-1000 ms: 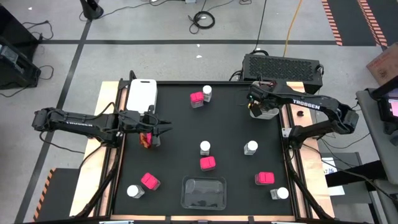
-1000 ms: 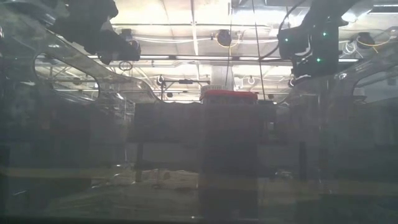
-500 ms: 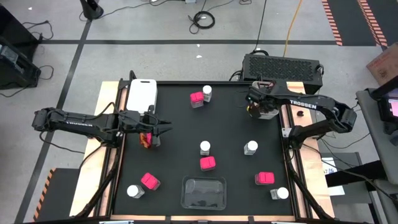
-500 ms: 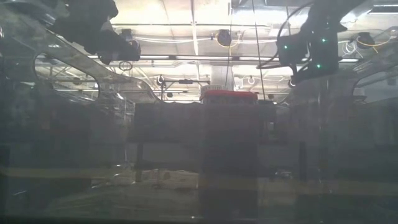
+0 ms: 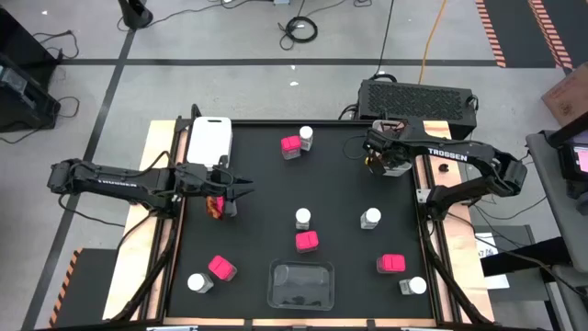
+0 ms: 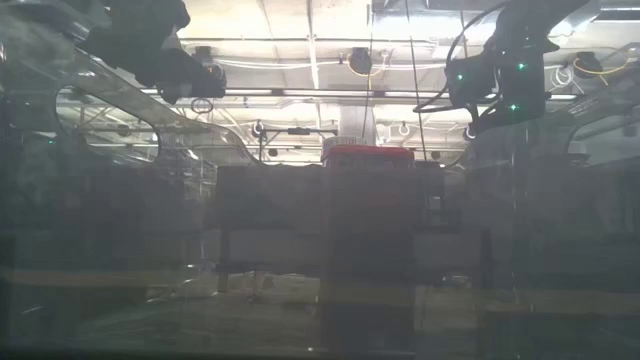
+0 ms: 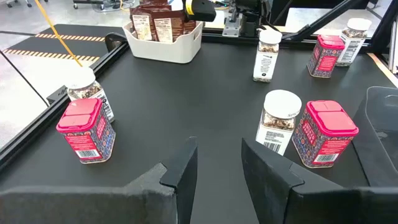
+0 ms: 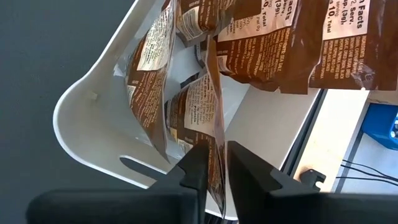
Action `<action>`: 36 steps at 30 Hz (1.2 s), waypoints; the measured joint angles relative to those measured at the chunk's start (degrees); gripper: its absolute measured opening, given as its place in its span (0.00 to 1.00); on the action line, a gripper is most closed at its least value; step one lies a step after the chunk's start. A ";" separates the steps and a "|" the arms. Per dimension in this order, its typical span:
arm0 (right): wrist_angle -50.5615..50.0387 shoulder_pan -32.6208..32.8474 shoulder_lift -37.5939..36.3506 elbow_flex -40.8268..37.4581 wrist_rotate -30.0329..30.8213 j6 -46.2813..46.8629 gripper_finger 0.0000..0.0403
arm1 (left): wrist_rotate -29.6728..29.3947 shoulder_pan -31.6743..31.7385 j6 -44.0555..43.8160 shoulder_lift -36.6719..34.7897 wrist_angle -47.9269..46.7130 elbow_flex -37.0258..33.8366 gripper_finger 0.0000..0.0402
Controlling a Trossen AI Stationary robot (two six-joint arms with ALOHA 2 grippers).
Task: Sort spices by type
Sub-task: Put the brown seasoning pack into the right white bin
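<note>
Pink square-topped boxes [image 5: 307, 241] and clear jars with white lids [image 5: 302, 218] stand scattered on the black table [image 5: 266, 184]. The left wrist view shows them again, box [image 7: 86, 130] and jar [image 7: 280, 121]. Brown spice packets [image 8: 273, 43] stand in a white tray [image 5: 397, 165] at the far right corner. My right gripper [image 5: 372, 158] points down into that tray, its fingers slightly apart [image 8: 217, 165], so it is open, with one brown packet's edge [image 8: 214, 124] between them. My left gripper [image 5: 246, 190] hovers open at the table's left side with nothing in it [image 7: 217, 155]. My right gripper comes from above into the white tray, and the thin edge of a brown packet [image 8: 216, 146] runs between its two fingers. Whether the fingers touch that edge I cannot tell. The packet stands among the other packets in the tray.
A white tray [image 5: 209, 140] sits at the far left corner and a clear tray [image 5: 300, 283] at the near edge, also seen in the left wrist view [image 7: 380, 124]. More pink boxes [image 5: 221, 268] and jars [image 5: 415, 286] stand near the front corners. A raised frame borders the table.
</note>
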 joint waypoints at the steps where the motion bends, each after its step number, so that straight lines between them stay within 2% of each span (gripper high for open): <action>1: -0.14 0.00 0.00 0.11 -0.06 -0.02 0.16 | 0.00 0.00 -0.02 0.00 0.00 0.00 0.32; 5: -2.41 0.04 0.00 2.44 -0.33 -0.33 0.23 | 0.00 0.00 -0.02 0.00 0.00 0.00 0.32; 11: -9.53 0.04 0.00 10.40 -2.03 -0.88 0.29 | -0.02 0.00 -0.12 0.00 0.02 0.00 0.32; 16: -14.02 0.27 -0.02 18.99 -4.42 -1.73 0.31 | 0.00 0.00 -0.68 0.00 0.02 0.00 0.32; 19: -13.75 1.30 -0.04 23.65 -7.43 -3.51 0.31 | 0.08 0.01 -2.37 0.00 -0.50 0.00 0.32; 21: -11.63 2.59 -0.04 25.87 -10.17 -5.96 0.31 | 2.60 0.04 -5.13 0.00 -2.33 0.13 0.32; 26: 1.27 7.06 -0.04 26.97 -15.79 -13.98 0.31 | 11.11 -0.02 -15.54 0.02 -19.32 5.36 0.32; 32: 14.87 12.30 0.96 25.87 -16.90 -22.11 0.31 | 12.21 -0.02 -26.04 0.01 -35.82 17.79 0.32; 36: 17.99 14.58 2.42 25.70 -16.85 -25.34 0.31 | 13.43 -0.02 -38.81 0.00 -50.21 27.13 0.32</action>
